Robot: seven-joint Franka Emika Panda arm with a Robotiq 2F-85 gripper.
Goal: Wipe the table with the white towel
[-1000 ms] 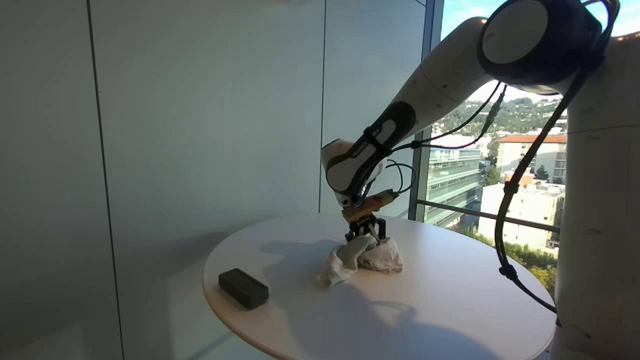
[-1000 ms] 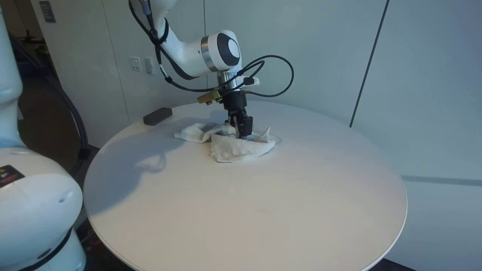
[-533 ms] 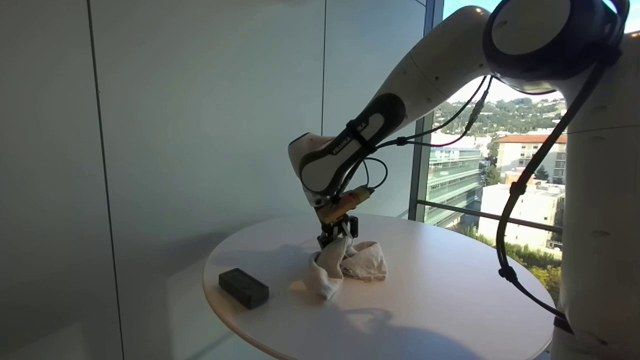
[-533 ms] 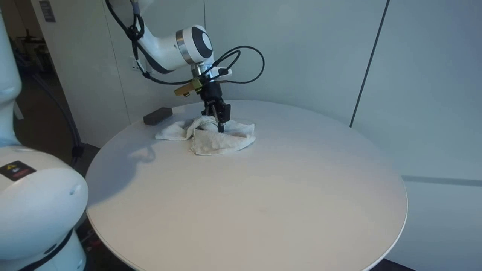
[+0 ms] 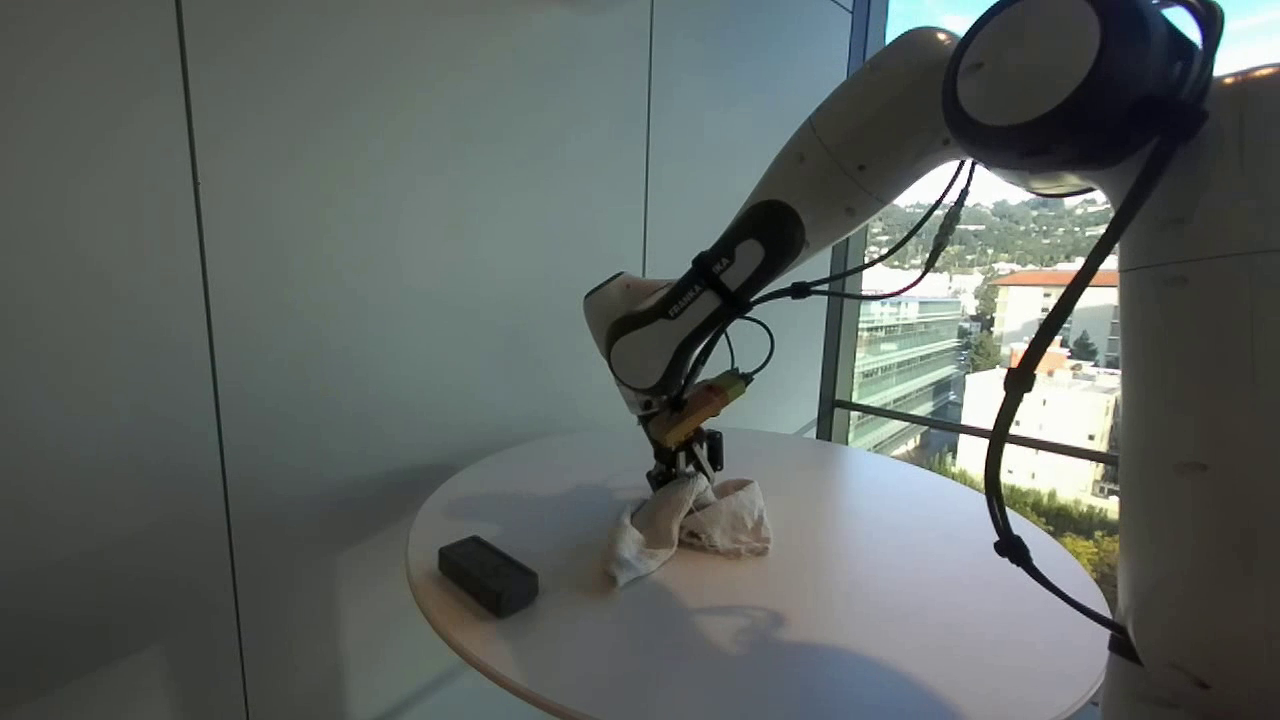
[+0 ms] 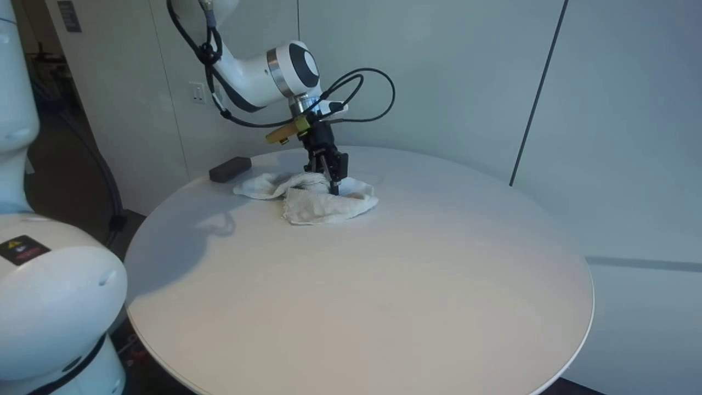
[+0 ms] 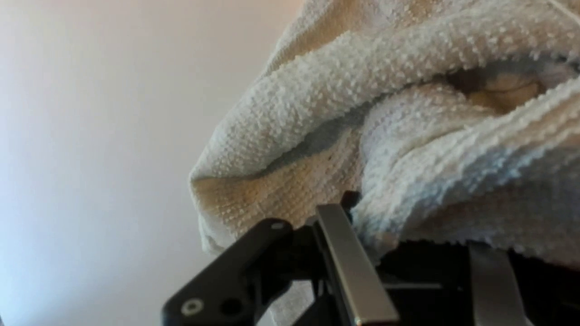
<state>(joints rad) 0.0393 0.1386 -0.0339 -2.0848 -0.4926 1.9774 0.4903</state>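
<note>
The gripper (image 6: pixel 330 185) clamps a fold of the towel (image 6: pixel 323 209) between its 2 fingers (image 7: pixel 355 267); the towel hides how narrow the gap is. The rest spreads below and around them on the table (image 6: pixel 411 285); the block (image 6: pixel 230 169) sits apart from the gripper.

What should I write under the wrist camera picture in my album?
Robot gripper holding a crumpled white towel on the table.

In the wrist view the towel (image 7: pixel 299 104) hides one tip of the end effector (image 7: pixel 412 228) from me and runs off top and right. Both exterior views cut the surface (image 6: pixel 356 307) off below; the label (image 6: pixel 23 250) is too small for me to read.
</note>
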